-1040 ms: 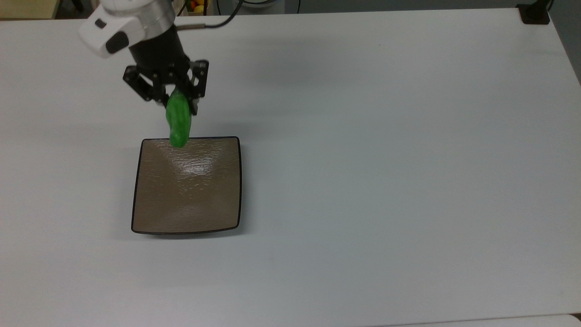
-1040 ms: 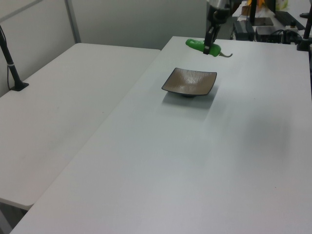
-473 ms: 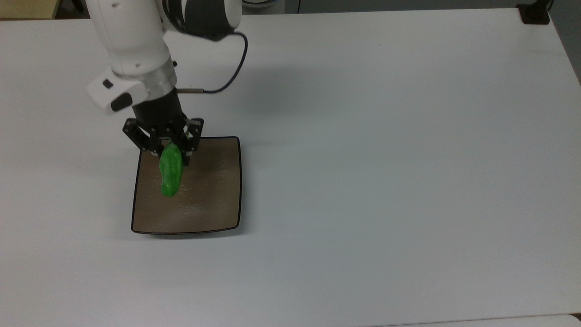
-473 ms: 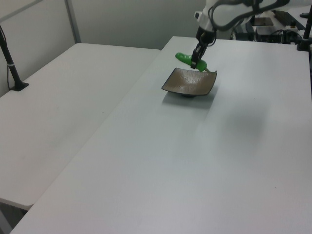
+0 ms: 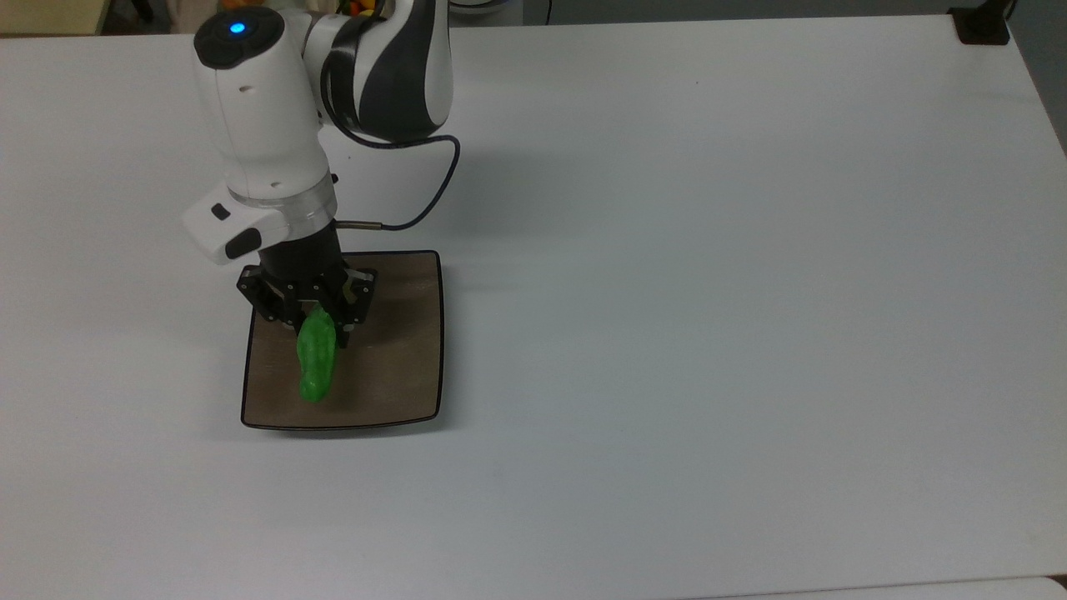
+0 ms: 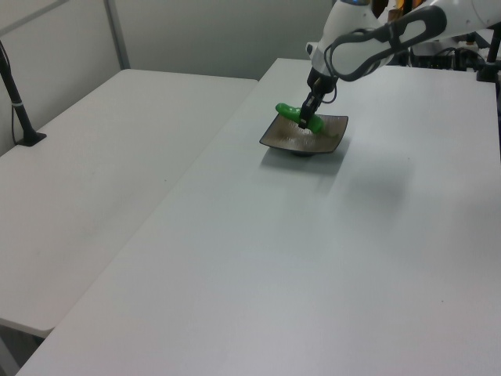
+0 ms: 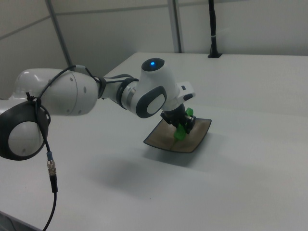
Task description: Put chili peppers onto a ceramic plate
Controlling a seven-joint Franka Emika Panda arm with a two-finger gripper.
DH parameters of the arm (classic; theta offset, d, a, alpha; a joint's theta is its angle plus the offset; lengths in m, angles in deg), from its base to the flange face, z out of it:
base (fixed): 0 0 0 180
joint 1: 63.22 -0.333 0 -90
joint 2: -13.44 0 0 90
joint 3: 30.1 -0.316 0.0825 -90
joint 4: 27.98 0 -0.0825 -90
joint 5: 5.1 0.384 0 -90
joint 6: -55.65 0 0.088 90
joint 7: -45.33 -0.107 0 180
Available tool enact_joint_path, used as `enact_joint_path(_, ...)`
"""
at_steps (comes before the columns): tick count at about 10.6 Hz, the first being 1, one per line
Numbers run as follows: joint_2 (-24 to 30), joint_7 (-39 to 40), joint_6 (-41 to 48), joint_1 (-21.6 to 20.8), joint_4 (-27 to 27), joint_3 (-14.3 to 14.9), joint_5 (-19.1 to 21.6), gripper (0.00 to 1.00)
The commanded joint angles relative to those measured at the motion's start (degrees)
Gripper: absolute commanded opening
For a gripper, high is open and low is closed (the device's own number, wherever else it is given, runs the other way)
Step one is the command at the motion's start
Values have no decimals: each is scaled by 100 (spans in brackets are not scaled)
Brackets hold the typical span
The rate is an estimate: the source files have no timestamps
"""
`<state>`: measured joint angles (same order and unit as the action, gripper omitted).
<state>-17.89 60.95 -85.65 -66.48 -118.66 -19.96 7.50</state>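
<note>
One pepper in play: the gripper (image 5: 321,321) is clamping the chili pepper (image 5: 317,360) near its stem end, fingers closed on it, and the green body is sticking out past the fingers toward the bottom of the top view. It is sitting over the ceramic plate (image 5: 400,367), on the top view's left half of it. In the left view the pepper (image 6: 291,114) is lying roughly level just above the plate (image 6: 329,137); in the right view the pepper (image 7: 181,131) is pointing down at the plate (image 7: 199,132). Can't tell whether the tip is touching the surface or hanging just clear.

Judging this as the lowering/release stage, placement not done yet.

Risks from here:
- Pepper is off-centre, free end pointing toward the plate rim at the bottom of the top view. If it is being released from height, the glossy body could be sliding or rolling on the shallow glazed surface and ending up half over the rim or on the white table (image 5: 708,292).
- Grip is at one end only, so the long end could be swinging as the fingers open and landing skewed.
- Pressing down too far could be tipping or shoving the plate, since the contact point is away from its middle.
- Bumpy skin might be sticking to a finger pad on opening and getting dragged out when the arm lifts.
</note>
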Motion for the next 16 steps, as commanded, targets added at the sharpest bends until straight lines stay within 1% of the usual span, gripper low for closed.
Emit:
enact_joint_path(1,-162,117,-327,-26,41,-56,129,18)
enact_joint_path(2,-163,99,-328,-26,41,-91,129,57)
enact_joint_path(3,-163,73,-328,-35,41,-100,121,81)
enact_joint_path(4,-163,90,-328,-44,33,-100,86,100)
enact_joint_path(6,-41,81,-275,-88,33,-127,59,100)
enact_joint_path(7,178,73,-136,-88,6,-135,59,100)
enact_joint_path(8,459,73,257,-88,-37,-144,50,100)
enact_joint_path(12,1741,-243,2576,-52,15,-127,-2,100)
enact_joint_path(14,2339,-506,3693,-87,24,-127,-291,100)
enact_joint_path(16,2806,-796,4581,-192,24,-144,-450,100)
